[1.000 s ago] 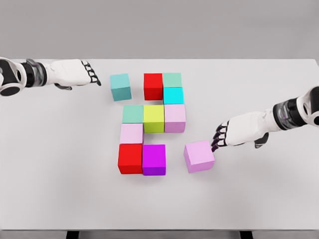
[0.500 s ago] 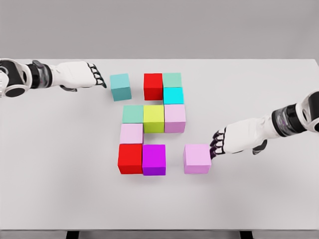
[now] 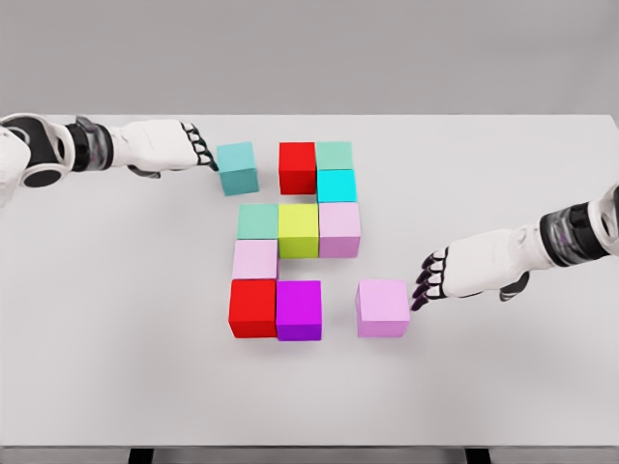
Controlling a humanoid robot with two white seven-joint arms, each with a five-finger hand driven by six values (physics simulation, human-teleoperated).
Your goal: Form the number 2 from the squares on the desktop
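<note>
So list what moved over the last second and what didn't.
The left robot hand slid right until its fingertips met the teal cube. The right robot hand squared up the pink cube, nudging it slightly left. The other cubes stayed put.

The white desk (image 3: 116,367) carries coloured cubes: a central cluster (image 3: 298,230), a teal cube (image 3: 237,167) toward the far edge, a pink cube (image 3: 382,307) right of the cluster.
</note>
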